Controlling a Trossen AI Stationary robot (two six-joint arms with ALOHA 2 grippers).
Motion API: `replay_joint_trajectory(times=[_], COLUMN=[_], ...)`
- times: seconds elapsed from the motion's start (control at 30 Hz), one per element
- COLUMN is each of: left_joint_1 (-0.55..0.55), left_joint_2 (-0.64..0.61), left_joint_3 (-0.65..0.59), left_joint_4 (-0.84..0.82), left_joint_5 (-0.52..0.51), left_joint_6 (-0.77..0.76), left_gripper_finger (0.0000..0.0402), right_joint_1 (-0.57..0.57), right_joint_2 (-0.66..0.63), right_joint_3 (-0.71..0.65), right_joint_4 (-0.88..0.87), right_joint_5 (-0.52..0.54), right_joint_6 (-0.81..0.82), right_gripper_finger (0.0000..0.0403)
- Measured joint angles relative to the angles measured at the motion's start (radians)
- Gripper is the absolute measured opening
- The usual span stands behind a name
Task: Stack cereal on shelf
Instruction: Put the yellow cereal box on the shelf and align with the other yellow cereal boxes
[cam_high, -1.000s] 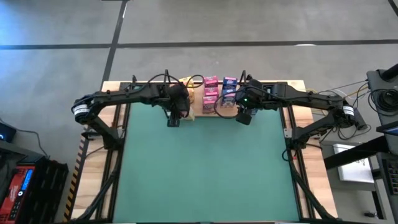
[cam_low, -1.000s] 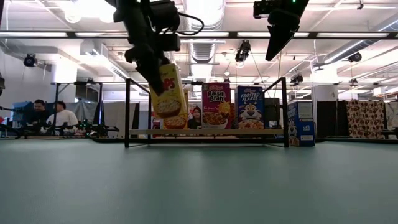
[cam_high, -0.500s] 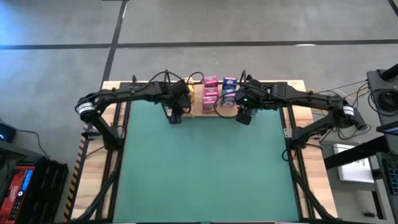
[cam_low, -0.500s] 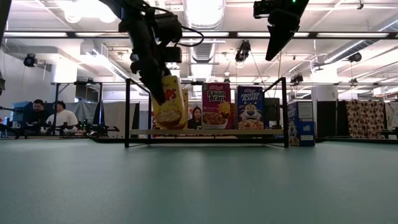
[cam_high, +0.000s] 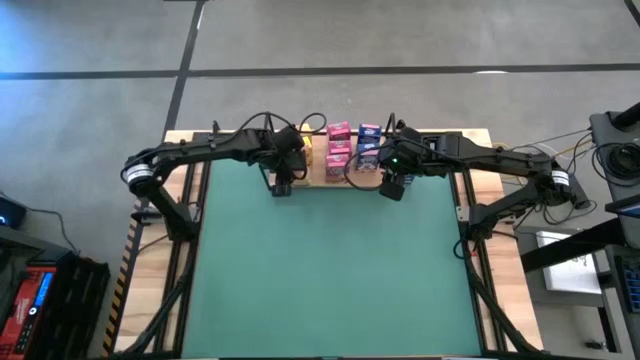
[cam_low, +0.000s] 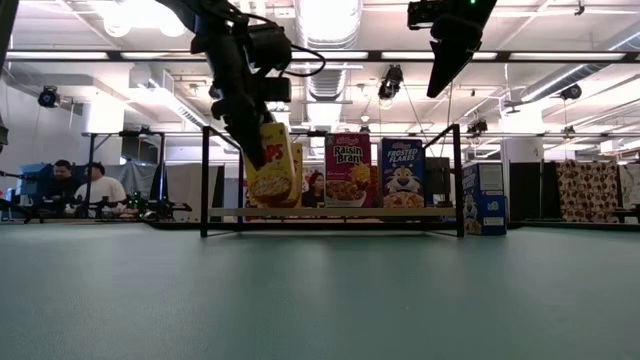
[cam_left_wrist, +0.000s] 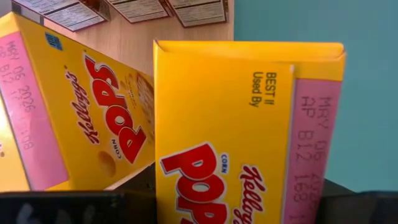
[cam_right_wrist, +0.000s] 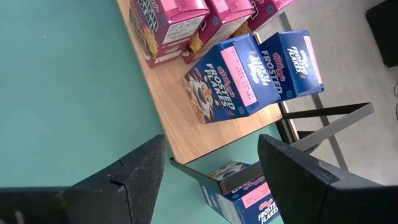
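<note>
On the green table (cam_high: 330, 270) the left gripper (cam_low: 252, 150) clutched a yellow box (cam_low: 270, 165) upright just off the shelf (cam_low: 330, 212), presumably to slot it beside its twin, while the right gripper (cam_high: 392, 187) hung empty, fingers apart.

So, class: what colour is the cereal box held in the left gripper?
Yellow, with red lettering and a pink side panel; the left wrist view shows it best.

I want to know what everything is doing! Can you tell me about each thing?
Left gripper: shut on the yellow box, tilted above the shelf.
Right gripper: open, empty, raised.
Pink boxes: upright on shelf.
Blue boxes: two upright on shelf, one on the table beside it.
</note>
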Motion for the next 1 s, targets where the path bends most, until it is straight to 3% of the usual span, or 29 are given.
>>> replay_joint_trajectory(times=[0.43,1.0], left_joint_1=[0.005,0.012], left_joint_2=[0.000,0.000], left_joint_3=[0.000,0.000], left_joint_4=[0.000,0.018], left_joint_5=[0.000,-0.028], left_joint_6=[-0.044,-0.074], left_gripper_finger=[0.0170,0.0171], right_joint_1=[0.000,0.000], right_joint_2=[0.000,0.000], right_joint_3=[0.000,0.000], right_joint_4=[0.000,0.000], right_joint_5=[0.000,0.000], right_joint_6=[-0.001,-0.002], right_gripper_finger=[0.0244,0.0244])
